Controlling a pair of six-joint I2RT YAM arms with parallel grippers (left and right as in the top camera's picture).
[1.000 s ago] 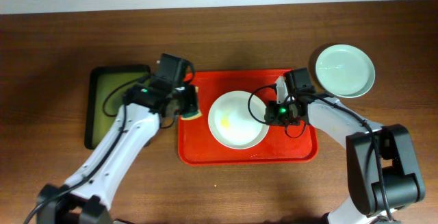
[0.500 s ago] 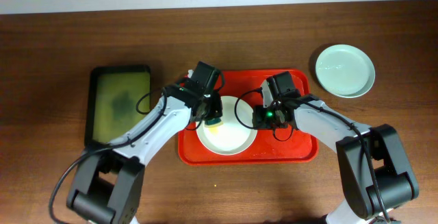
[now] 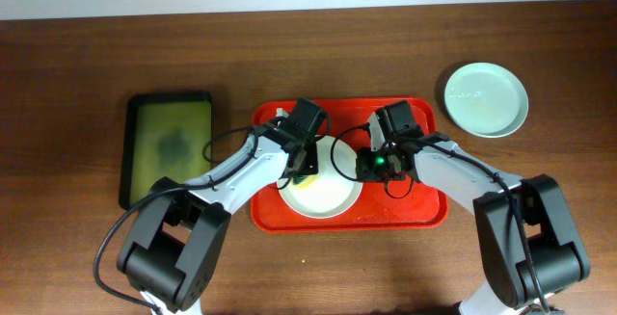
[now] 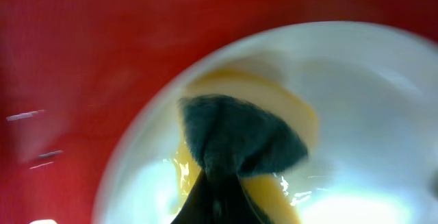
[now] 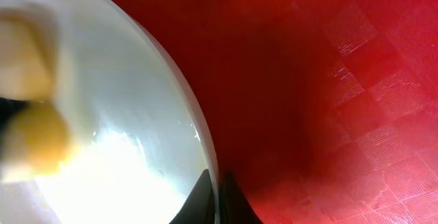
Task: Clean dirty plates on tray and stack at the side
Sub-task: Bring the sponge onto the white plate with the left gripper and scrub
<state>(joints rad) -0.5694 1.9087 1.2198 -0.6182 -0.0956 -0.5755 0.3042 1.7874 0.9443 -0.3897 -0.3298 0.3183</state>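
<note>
**Overhead view.** Two plates, two trays and two grippers are visible. One large red rectangular plastic tray [image 3: 424, 204] lies mid-tabletop on the brown wooden tabletop [image 3: 77, 65]. One round white shallow plate [image 3: 328, 197] sits on its left half, and the right half of the red tray is bare. One round pale green plate [image 3: 486, 99] rests on the tabletop off the red tray's far right corner, apart from it. One smaller dark olive-green tray [image 3: 169, 146] lies in the tabletop's left half. The left gripper [image 3: 303, 168] is clenched on a yellow sponge [image 3: 305, 176] over the white plate. The right gripper [image 3: 370, 166] is clamped on that plate's right rim.

**Left wrist view.** One sponge [image 4: 239, 138], dark scrub face showing, is held by the left gripper [image 4: 213, 190] and lies against the white plate [image 4: 369, 101] near its rim. The red tray [image 4: 68, 59] lies beyond.

**Right wrist view.** The right gripper [image 5: 217, 191] pinches the white plate [image 5: 123, 101] by its rim. The red tray [image 5: 308, 80] floor is open rightward. The sponge [image 5: 34, 138] is a blur at the left.
</note>
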